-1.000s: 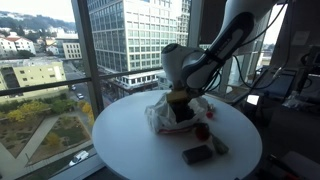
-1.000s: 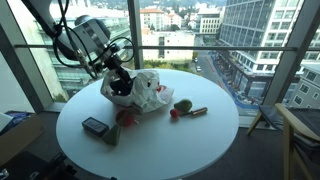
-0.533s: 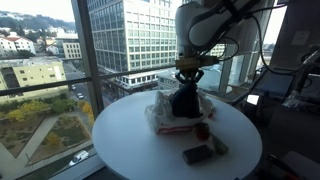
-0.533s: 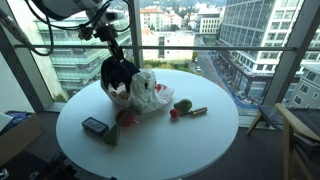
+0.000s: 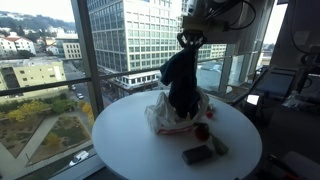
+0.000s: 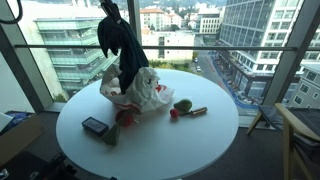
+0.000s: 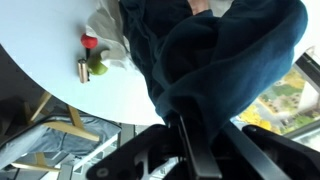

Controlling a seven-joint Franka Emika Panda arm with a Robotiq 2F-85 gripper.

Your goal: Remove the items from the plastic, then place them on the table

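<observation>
Robot gripper lifting a dark garment out of a plastic bag on a round table.

The round white smooth-topped table [image 5: 125,140] fills the lower half of both exterior views. Above its centre hangs the large dark navy blue cloth garment [image 5: 182,80], limp in long folds, its lower end reaching the translucent whitish thin-film plastic bag [image 6: 150,95], which lies crumpled on the tabletop. The gripper [image 5: 191,38], at the top of the frame, is clenched on the garment's upper end. The task looks early: this garment is nearly free but not laid down, and something pale seems to remain inside, hard to tell from the film.
</observation>
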